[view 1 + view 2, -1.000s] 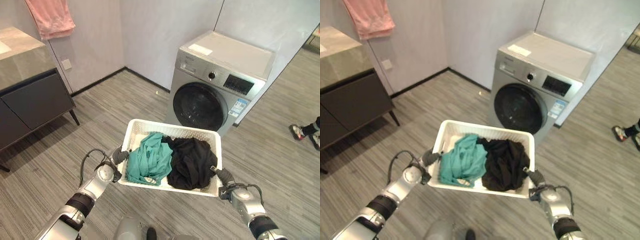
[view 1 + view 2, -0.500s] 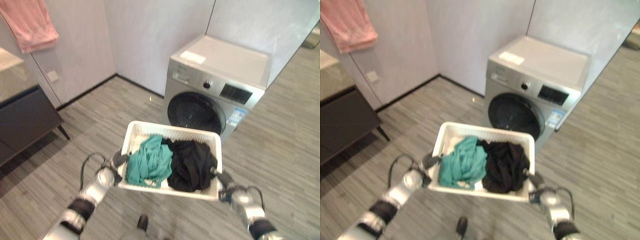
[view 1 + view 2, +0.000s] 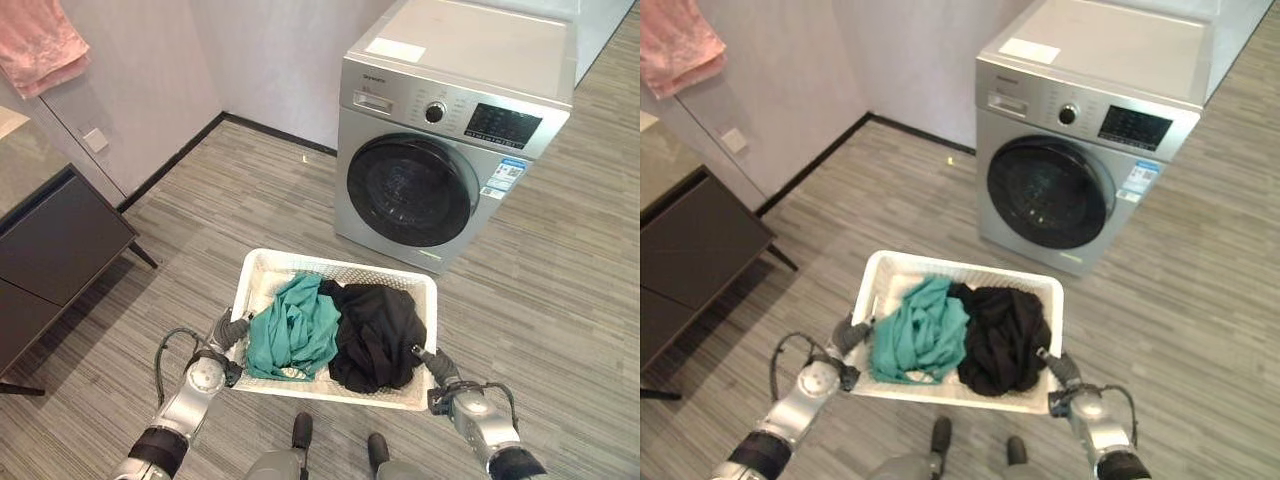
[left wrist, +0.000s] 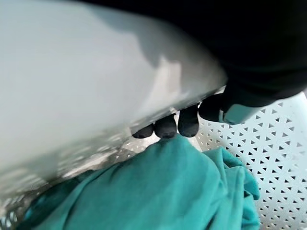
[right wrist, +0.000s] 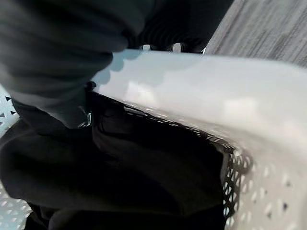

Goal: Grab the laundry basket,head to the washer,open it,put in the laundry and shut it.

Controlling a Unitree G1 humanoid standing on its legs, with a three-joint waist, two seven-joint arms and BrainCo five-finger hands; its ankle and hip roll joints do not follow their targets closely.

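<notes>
**Basket carried up to the washer, door not yet opened**

Since the earlier frames the view has shifted: the washer (image 3: 455, 130) now looms larger and sits squarer ahead, and the dark cabinet (image 3: 55, 255) has slid off toward the left side, which reads as the robot walking closer rather than anything on the floor moving. The laundry basket (image 3: 262, 272) stays held out in front, between the two hands.

The left robot hand (image 3: 228, 331) clamps the basket's left short edge; in the left wrist view its dark fingertips (image 4: 167, 126) curl over the white rim and down inside, just above the teal garment (image 4: 158, 191). The right robot hand (image 3: 432, 363) hooks the opposite short edge, and in the right wrist view its dark cover wraps over the rim (image 5: 201, 86) with the black garment (image 3: 377, 334) right beneath it. A grip at each end keeps the load level and the clothes heaped inside while walking.

The washer's round door (image 3: 416, 190) is beyond the far side of the basket, well apart from both hands, and looks closed. Judging by this, the approach is nearly done; both hands are occupied, so the basket probably has to be set down on the floor before a hand is free for the door.

A pink towel (image 3: 38, 45) hangs on the wall far off to the left.
</notes>
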